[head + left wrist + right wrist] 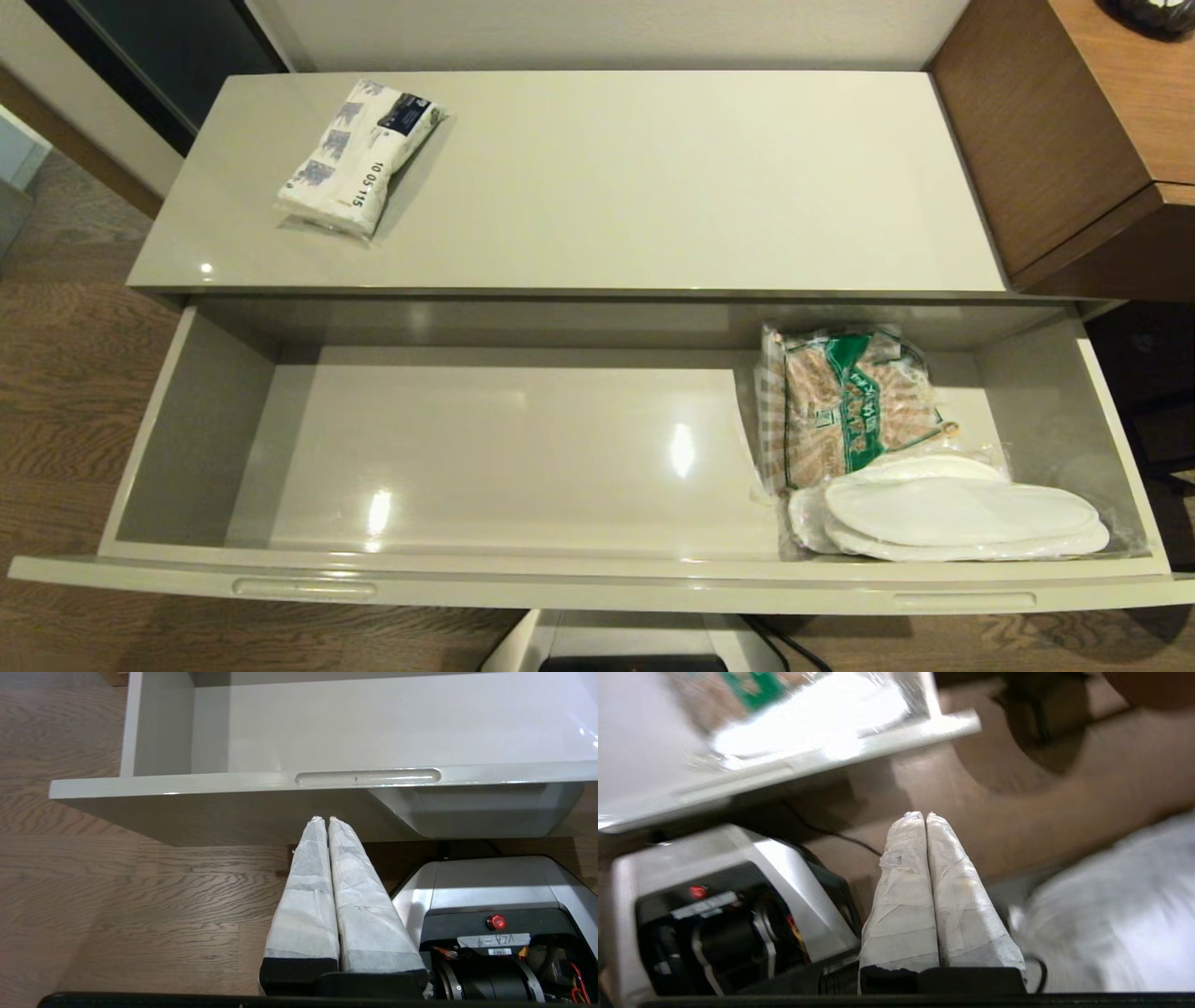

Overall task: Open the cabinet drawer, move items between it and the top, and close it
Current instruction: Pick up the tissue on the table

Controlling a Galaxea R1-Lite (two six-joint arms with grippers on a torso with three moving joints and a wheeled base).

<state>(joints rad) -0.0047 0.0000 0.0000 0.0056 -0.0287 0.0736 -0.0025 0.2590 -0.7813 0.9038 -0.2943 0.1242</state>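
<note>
Drawer work is half done, as I judge it: the cabinet drawer (523, 457) stands pulled fully out, and the tissue pack (359, 154) lies on the top (653, 177) near its back left corner, long axis slanting from the back edge toward the front left corner. Slippers (962, 518) in clear wrap lie at the right end of the drawer, against its front wall, long axis running along that wall; just behind them, and partly under their wrap as it seems, lies the checked snack bag (850, 406), which is not to be moved. Neither arm shows in the head view; the right gripper (926, 816) is clenched on nothing, below and in front of the drawer's right front rim, so the slippers lie above and beyond it, though its view is blurred and I cannot place it finely; the left gripper (325, 820) is also pressed shut and empty, under the left handle slot (367, 777). Right arm is the nearer one to the slippers; the front wall stands between, so the gripper must rise over it.
</note>
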